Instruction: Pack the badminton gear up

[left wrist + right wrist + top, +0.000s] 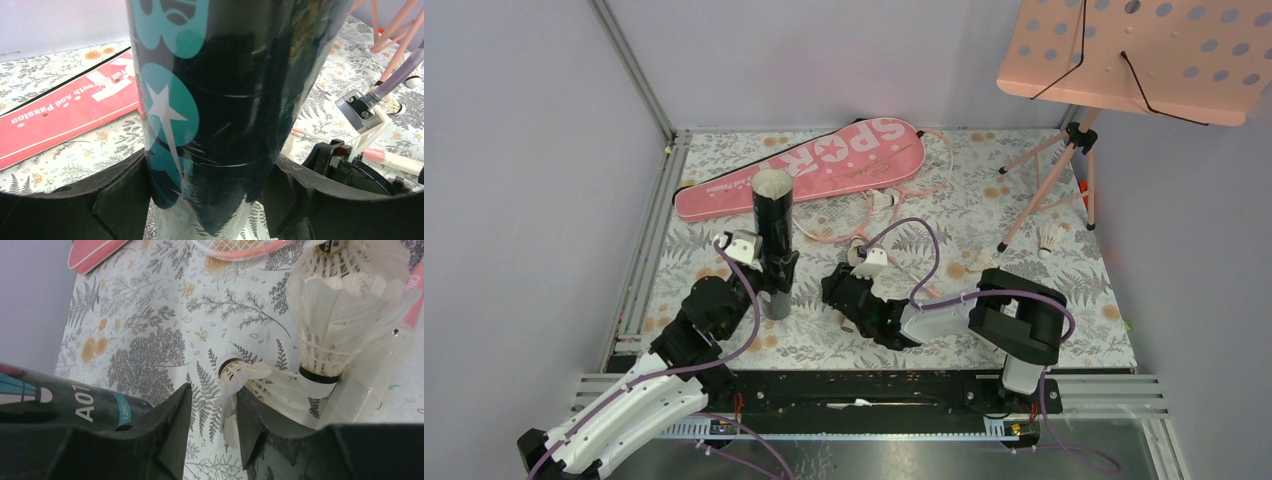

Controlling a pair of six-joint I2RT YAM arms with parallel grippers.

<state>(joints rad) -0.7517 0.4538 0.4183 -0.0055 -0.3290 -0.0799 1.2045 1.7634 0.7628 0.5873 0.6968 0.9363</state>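
My left gripper (774,275) is shut on the black tube (772,215), which stands upright on the floral mat; in the left wrist view both fingers press its sides (210,200). My right gripper (212,415) is open and low over the mat, just right of the tube (75,407). A crumpled white shuttlecock (240,377) lies at its right finger, one feather hanging into the gap. A bigger shuttlecock (335,310) stands beside it. The pink SPORT bag (824,165) lies at the back. Pink racket frames (854,232) lie in front of it.
A pink perforated music stand (1139,50) on tripod legs (1049,190) stands at the back right. Loose shuttlecocks lie on the mat near the bag (884,201) and by the tripod (1052,238). Grey walls close in the left, back and right.
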